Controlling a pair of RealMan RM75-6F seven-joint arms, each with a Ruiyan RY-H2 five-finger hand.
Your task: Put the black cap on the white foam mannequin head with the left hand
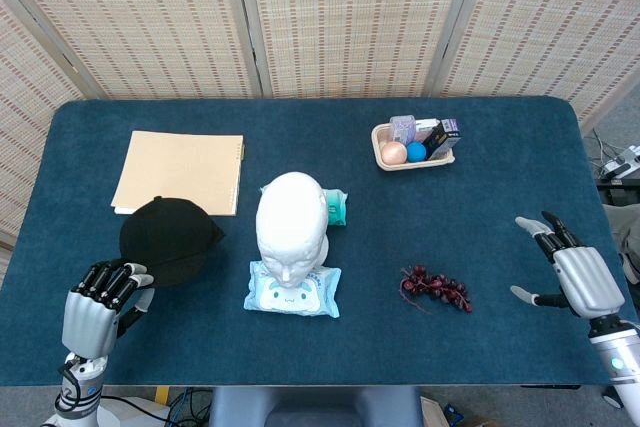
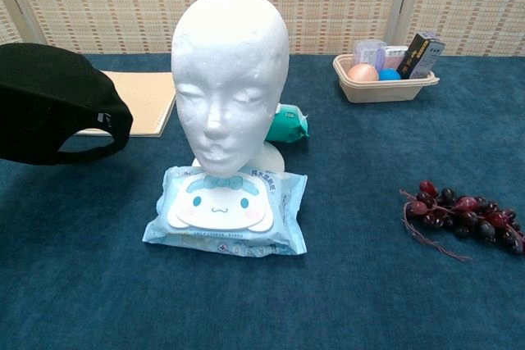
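Observation:
The white foam mannequin head (image 1: 290, 225) (image 2: 229, 71) stands upright at the table's middle, behind a pack of wet wipes (image 1: 293, 289) (image 2: 229, 207). The black cap (image 1: 168, 238) (image 2: 56, 104) hangs above the table to the head's left, held by its edge in my left hand (image 1: 98, 307), whose fingers are curled on the brim. The chest view shows the cap but not the hand. My right hand (image 1: 573, 273) rests open near the table's right front edge, holding nothing.
A tan folder (image 1: 180, 170) (image 2: 135, 101) lies behind the cap. A bunch of dark grapes (image 1: 434, 289) (image 2: 464, 211) lies right of the head. A small tray (image 1: 413, 159) (image 2: 384, 88) of toiletries stands at the back. A teal packet (image 1: 336, 208) (image 2: 287, 125) lies behind the head.

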